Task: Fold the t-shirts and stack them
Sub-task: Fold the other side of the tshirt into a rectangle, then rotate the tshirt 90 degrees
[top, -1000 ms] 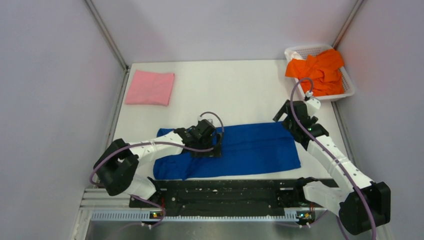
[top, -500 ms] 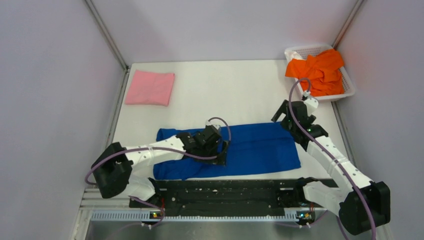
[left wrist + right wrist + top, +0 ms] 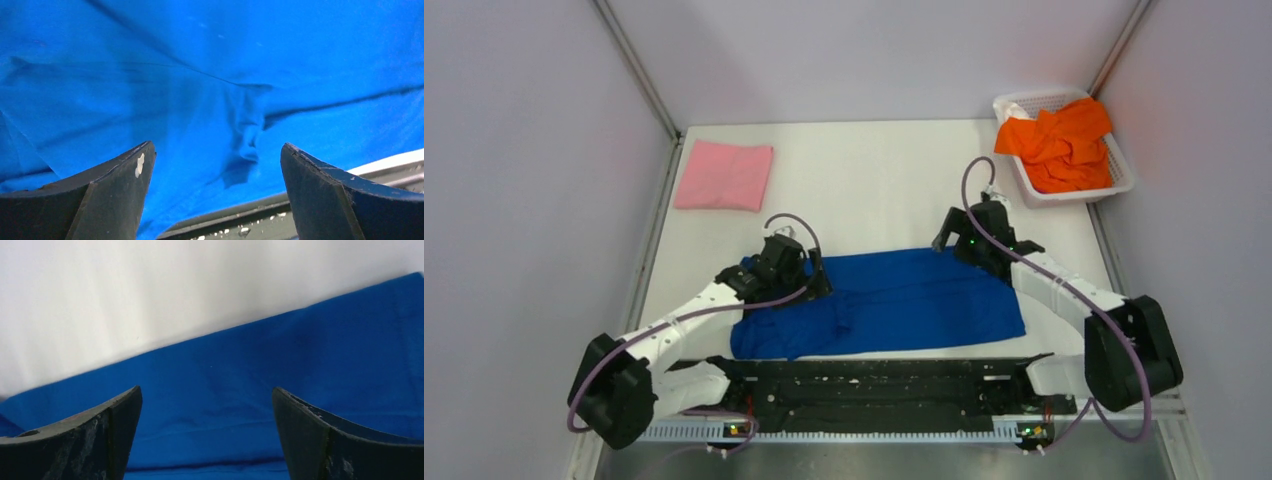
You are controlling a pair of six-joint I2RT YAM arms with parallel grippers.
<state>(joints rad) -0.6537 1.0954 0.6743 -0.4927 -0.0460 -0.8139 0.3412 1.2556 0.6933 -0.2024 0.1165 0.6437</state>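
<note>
The royal-blue t-shirt [image 3: 894, 300] lies folded into a long strip across the near middle of the table; its print is hidden. It fills the left wrist view [image 3: 210, 90] and the lower part of the right wrist view [image 3: 250, 390]. My left gripper [image 3: 809, 275] is open and empty over the strip's far left part. My right gripper [image 3: 959, 238] is open and empty over the strip's far right edge. The pink t-shirt [image 3: 724, 176] lies folded at the far left. The orange t-shirt [image 3: 1064, 145] is crumpled in the basket.
The white mesh basket [image 3: 1114, 185] stands at the far right corner. A black rail [image 3: 874, 385] runs along the near edge and also shows in the left wrist view [image 3: 240, 225]. Grey walls close in the table on three sides.
My left gripper has moved left and back from the strip's middle to its far left part. My right gripper has moved left from the right end to the far right edge.
</note>
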